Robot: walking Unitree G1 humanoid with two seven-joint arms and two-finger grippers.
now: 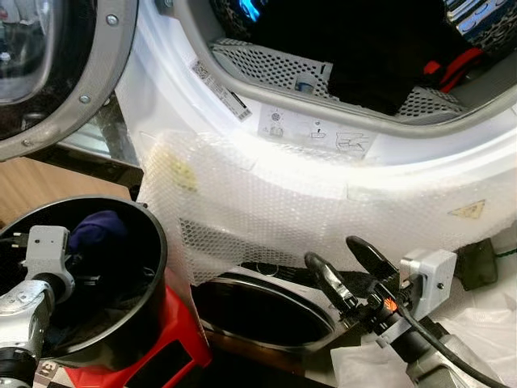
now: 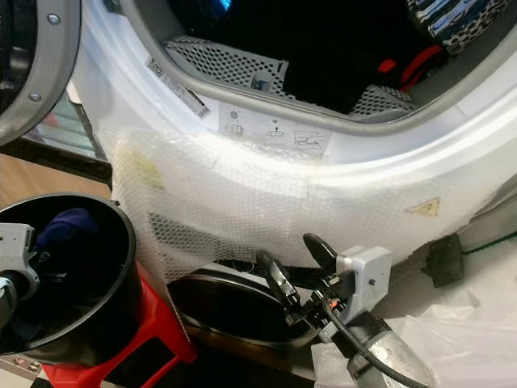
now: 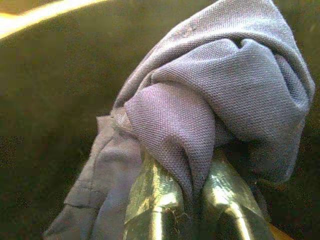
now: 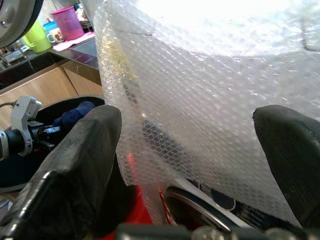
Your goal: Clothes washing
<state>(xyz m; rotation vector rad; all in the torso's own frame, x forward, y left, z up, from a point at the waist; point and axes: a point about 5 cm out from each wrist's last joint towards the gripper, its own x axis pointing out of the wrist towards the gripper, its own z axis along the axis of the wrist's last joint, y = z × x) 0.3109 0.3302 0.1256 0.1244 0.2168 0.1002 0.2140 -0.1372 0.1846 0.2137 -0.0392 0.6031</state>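
Gripping a bunched blue-grey garment (image 3: 210, 100) between 2 clenched fingers (image 3: 150, 200), down inside the black bucket (image 1: 153, 267) on its red stand (image 1: 174, 352), nearest on the left: so works the left gripper (image 3: 187, 187), with the cloth folded over the tips and not yet lifted clear of the rim. Hanging idle low on the right, close to the lower machine's round door (image 1: 266, 311), with fingers spread wide apart and nothing between them: the right gripper (image 1: 349, 263). Rising just beyond both, the white front of the upper machine (image 1: 323, 174), draped in bubble wrap (image 1: 266, 210). Farther up, the open drum mouth (image 1: 323, 89), with dark clothes (image 1: 363, 48) and a red piece (image 1: 456, 65) already lying inside, and the swung-open door (image 1: 73, 73) at the far left. Judged from this: loading partly done, at least 1 garment left to carry up from bucket to drum, then door to close and cycle to start. Impossible to tell whether more laundry lies beneath the held piece.
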